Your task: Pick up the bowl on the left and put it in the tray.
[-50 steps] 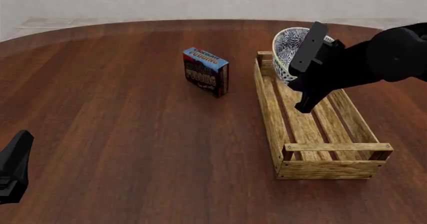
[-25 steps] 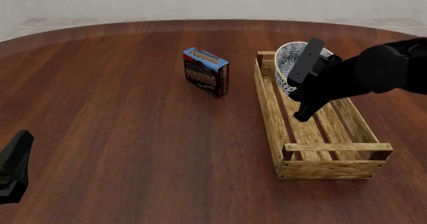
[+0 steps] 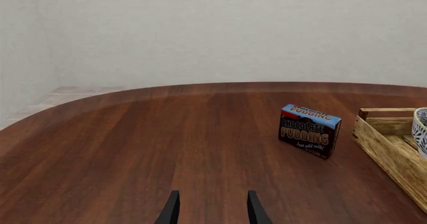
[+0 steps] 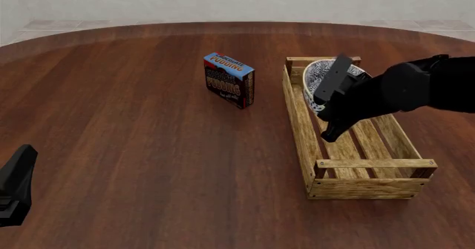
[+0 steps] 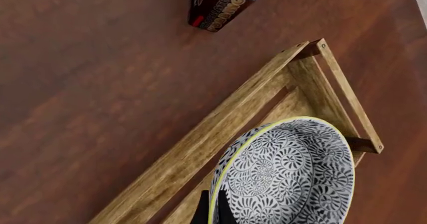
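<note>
The bowl [image 4: 315, 81] is seen tilted somewhat at the far end of the tray [image 4: 304, 124], its opening turned mostly up and its patterned outer wall toward the pudding box [image 4: 229, 79]. It sits w/in the tray's side rails, over the slats; whether it touches them cannot be told, since the right arm covers its lower part. In the right wrist view the bowl [image 5: 287, 176] shows its patterned inside and pale rim, w/ the right gripper [image 5: 213, 211] pinched on that rim, one finger each side, nearly closed.

The tray's long axis runs near-to-far on the right side of the table [image 4: 133, 127], w/ a raised handle bar at each end. The pudding box stands upright just left of the tray's far end, apart from it.

The left gripper [image 3: 211, 211] is seen w/ fingers parted and nothing between them, low over bare wood at the near-left corner, well apart from everything.

The table is dark reddish-brown planked wood w/ a curved far edge. Behind it a plain pale wall [image 3: 220, 29] and a strip of light tiled floor [image 3: 67, 95] are seen.
</note>
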{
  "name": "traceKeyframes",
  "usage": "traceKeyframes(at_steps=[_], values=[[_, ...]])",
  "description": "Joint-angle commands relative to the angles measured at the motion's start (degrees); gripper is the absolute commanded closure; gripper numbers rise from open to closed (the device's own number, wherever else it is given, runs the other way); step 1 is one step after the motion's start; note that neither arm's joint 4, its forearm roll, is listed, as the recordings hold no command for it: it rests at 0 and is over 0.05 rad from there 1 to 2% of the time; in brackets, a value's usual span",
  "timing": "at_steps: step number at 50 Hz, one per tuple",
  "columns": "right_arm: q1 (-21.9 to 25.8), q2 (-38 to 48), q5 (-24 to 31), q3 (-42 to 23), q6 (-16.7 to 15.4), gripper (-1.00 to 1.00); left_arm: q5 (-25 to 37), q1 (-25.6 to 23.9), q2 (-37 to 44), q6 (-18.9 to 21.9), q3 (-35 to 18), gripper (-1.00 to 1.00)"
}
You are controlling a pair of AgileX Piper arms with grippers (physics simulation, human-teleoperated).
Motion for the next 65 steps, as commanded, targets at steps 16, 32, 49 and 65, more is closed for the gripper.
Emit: traceKeyframes(at_steps=[16, 32, 49, 65], values=[[-0.9, 2.9, -2.7, 0.8, 0.7, 1.00, 0.0, 0.0, 0.0, 0.0, 0.0, -1.00], [-1.0, 4.1, -3.4, 1.3, 1.8, 1.00, 0.0, 0.0, 0.0, 0.0, 0.0, -1.00], [-1.2, 5.5, -4.3, 1.5, 2.3, 1.00, 0.0, 0.0, 0.0, 0.0, 0.0, -1.00], [-1.6, 7.9, -5.7, 1.8, 2.7, 1.00, 0.0, 0.0, 0.0, 0.0, 0.0, -1.00]])
